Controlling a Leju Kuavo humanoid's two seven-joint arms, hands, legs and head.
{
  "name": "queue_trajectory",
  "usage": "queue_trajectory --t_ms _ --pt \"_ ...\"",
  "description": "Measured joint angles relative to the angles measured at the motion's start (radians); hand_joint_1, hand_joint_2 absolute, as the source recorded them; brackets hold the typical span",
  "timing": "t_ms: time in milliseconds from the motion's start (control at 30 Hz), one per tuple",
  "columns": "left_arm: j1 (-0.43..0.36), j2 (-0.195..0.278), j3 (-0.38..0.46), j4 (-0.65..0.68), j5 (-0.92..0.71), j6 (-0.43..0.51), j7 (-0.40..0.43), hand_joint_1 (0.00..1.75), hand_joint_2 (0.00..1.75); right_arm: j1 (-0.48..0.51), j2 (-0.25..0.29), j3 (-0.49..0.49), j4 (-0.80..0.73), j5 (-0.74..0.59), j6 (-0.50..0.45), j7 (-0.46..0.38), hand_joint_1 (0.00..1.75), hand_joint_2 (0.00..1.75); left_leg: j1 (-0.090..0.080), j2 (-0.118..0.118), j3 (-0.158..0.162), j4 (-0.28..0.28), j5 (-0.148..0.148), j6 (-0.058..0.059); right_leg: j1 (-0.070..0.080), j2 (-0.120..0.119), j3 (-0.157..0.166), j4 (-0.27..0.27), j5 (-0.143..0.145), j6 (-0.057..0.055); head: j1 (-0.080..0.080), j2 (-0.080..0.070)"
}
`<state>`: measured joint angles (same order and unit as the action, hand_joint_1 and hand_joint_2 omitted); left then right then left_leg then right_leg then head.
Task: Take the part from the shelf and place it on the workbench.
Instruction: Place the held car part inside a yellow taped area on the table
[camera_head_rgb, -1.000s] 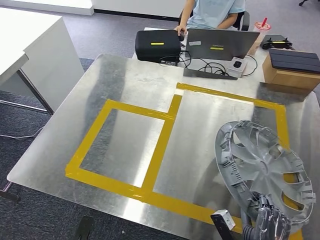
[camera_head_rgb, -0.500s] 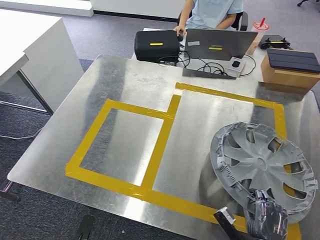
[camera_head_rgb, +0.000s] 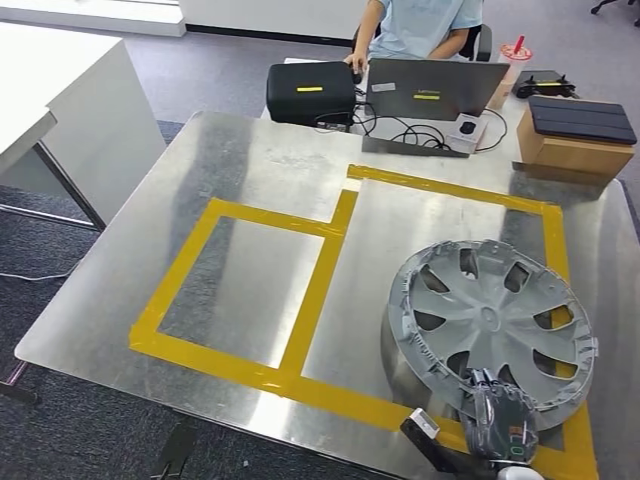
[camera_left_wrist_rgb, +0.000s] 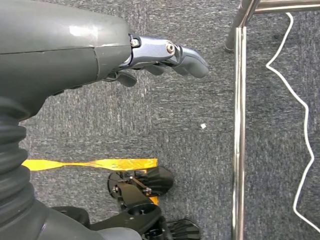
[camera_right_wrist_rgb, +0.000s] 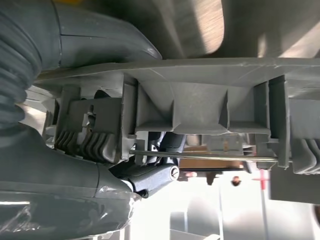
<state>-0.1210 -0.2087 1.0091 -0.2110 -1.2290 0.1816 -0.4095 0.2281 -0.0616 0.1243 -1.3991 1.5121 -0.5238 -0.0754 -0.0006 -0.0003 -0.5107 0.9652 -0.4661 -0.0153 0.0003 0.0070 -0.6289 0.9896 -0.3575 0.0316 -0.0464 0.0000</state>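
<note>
Right hand (camera_head_rgb: 502, 425) gripping grey wheel cover (camera_head_rgb: 489, 318) rim over tabletop (camera_head_rgb: 249, 180), wrist view showing ribbed underside, left hand (camera_left_wrist_rgb: 151, 55) empty, fingers extended over carpet (camera_left_wrist_rgb: 181, 115)

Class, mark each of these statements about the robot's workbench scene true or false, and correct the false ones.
1. The right hand grips the grey plastic wheel cover at its near rim. True.
2. The wheel cover lies inside the smaller yellow-taped square. False: it is in the larger taped area on the right.
3. The left hand holds a part. False: it holds nothing, hanging over grey carpet.
4. A black case sits beyond the metal workbench. True.
</note>
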Motion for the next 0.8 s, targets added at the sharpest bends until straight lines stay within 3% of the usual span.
queue_trajectory --t_ms 267,600,633,667,733,767,800 --pt "-0.007 0.0 -0.016 0.0 -0.009 -0.005 0.008 0.0 1.75 -0.074 -0.02 0.184 0.071 0.004 0.007 0.038 1.75 1.75 0.0 0.004 -0.001 0.0 0.003 -0.001 0.001 0.003 -0.003 0.0 0.004 -0.002 0.0 0.0" --pt "-0.01 0.0 -0.021 0.0 -0.012 -0.005 0.012 0.0 1.75 -0.108 -0.035 0.257 0.104 -0.002 0.003 0.049 1.75 1.75 0.0 0.004 -0.002 0.0 0.002 0.003 0.001 0.004 -0.003 -0.001 0.004 -0.002 0.0 0.0" --pt "-0.01 0.0 -0.021 0.0 -0.013 -0.006 0.012 0.0 1.75 -0.11 -0.036 0.263 0.106 -0.004 0.002 0.052 1.67 1.75 0.0 0.004 -0.002 0.0 0.002 0.002 0.001 0.004 -0.003 -0.001 0.004 -0.002 0.0 0.0" --pt "-0.011 0.0 -0.022 0.0 -0.015 -0.006 0.013 0.0 1.75 -0.112 -0.037 0.27 0.107 -0.007 0.0 0.056 1.4 1.75 0.0 0.004 -0.002 0.0 0.002 0.002 0.001 0.004 -0.003 -0.001 0.004 -0.002 0.0 0.0" --pt "-0.011 0.0 -0.024 0.0 -0.022 -0.006 0.018 0.0 1.75 -0.115 -0.041 0.284 0.109 -0.015 -0.003 0.071 0.52 1.75 0.0 0.004 -0.002 0.0 0.002 0.002 0.001 0.004 -0.003 -0.001 0.005 -0.002 0.0 0.0" --pt "-0.012 0.0 -0.026 0.0 -0.024 -0.006 0.021 0.0 1.31 -0.115 -0.044 0.291 0.109 -0.019 -0.004 0.081 0.16 1.75 0.0 0.004 -0.002 0.0 0.002 0.002 0.001 0.004 -0.003 -0.001 0.005 -0.002 0.0 0.0" --pt "-0.012 0.0 -0.027 0.0 -0.023 -0.008 0.022 0.0 0.87 -0.115 -0.046 0.296 0.11 -0.024 -0.006 0.092 0.0 1.75 0.0 0.004 -0.002 0.0 0.003 0.002 0.001 0.004 -0.004 -0.001 0.005 -0.002 0.0 0.0"
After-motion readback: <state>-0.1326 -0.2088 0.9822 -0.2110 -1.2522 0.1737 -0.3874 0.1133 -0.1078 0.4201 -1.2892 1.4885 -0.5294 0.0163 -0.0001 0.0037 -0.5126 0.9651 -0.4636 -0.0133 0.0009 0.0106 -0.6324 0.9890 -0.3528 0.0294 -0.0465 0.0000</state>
